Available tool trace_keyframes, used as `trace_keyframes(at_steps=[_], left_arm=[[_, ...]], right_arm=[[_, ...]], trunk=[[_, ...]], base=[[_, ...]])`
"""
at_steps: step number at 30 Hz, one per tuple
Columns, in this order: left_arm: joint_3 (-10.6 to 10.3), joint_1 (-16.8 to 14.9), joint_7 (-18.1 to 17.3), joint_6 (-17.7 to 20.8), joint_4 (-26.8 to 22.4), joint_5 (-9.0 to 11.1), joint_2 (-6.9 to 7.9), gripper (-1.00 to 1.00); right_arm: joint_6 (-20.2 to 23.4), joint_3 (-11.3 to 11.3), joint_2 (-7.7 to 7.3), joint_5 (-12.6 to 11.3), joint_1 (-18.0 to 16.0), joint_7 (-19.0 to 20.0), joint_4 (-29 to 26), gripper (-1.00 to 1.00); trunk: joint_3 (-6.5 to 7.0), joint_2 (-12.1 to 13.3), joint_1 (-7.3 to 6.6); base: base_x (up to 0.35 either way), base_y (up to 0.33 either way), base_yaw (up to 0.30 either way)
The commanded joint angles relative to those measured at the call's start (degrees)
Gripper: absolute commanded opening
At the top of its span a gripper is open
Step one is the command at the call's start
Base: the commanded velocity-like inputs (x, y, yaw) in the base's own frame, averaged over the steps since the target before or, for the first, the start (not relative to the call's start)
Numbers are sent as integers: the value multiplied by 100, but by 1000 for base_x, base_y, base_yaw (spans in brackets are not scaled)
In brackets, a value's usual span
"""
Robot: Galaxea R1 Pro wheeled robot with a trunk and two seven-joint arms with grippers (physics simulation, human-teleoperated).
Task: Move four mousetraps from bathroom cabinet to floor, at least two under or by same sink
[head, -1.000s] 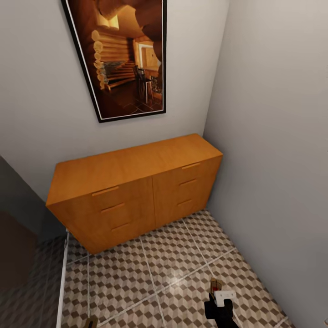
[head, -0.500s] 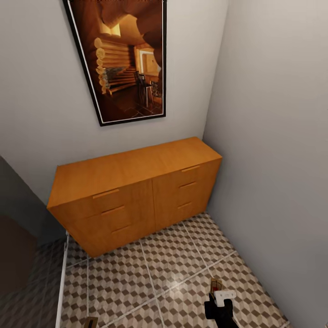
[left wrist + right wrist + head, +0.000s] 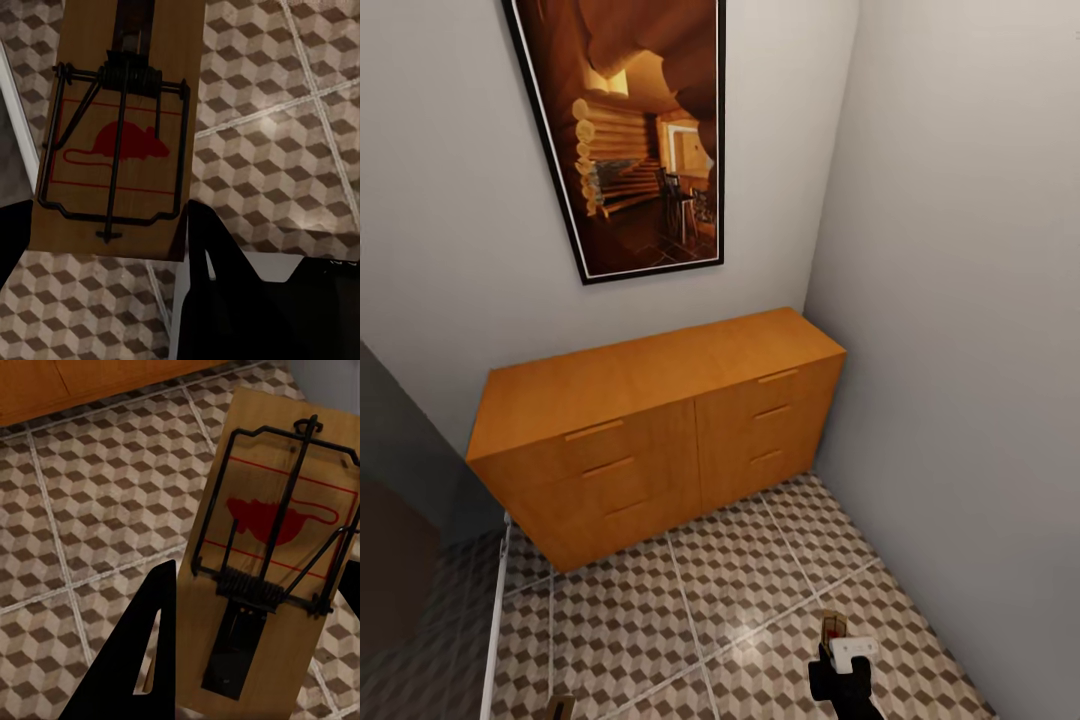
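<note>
Tan wooden mousetrap [image 3: 120,127] sits clamped between the left claw's [image 3: 97,247] dark fingers, above the bathroom floor [image 3: 277,127]. Another mousetrap [image 3: 274,555] is held likewise in the right claw [image 3: 247,607]; the cabinet [image 3: 650,430] stands ahead, drawers closed.

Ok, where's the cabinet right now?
In the head view the cabinet stands ahead against the back wall, under the framed picture, its right end in the corner, drawers shut.

Cube-patterned tile floor [image 3: 660,610] with pale grout — the orange-brown cabinet [image 3: 660,430] stands on it in the corner, 6 drawers shut, its top bare.
</note>
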Motion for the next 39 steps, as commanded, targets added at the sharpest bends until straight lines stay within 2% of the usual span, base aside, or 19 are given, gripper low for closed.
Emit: trace_keyframes(at_steps=[1,39], left_arm=[[-48,-3,32,-13,1,21,1,-100],[-53,-3,34,-13,6,21,1,-100]], right_arm=[[-19,50,0,-58,-5,4,7,-100],[-19,50,0,-58,-5,10,8,-100]], trunk=[[-1,-10,3],[334,-10,3]], base=[[0,0,0],[0,0,0]])
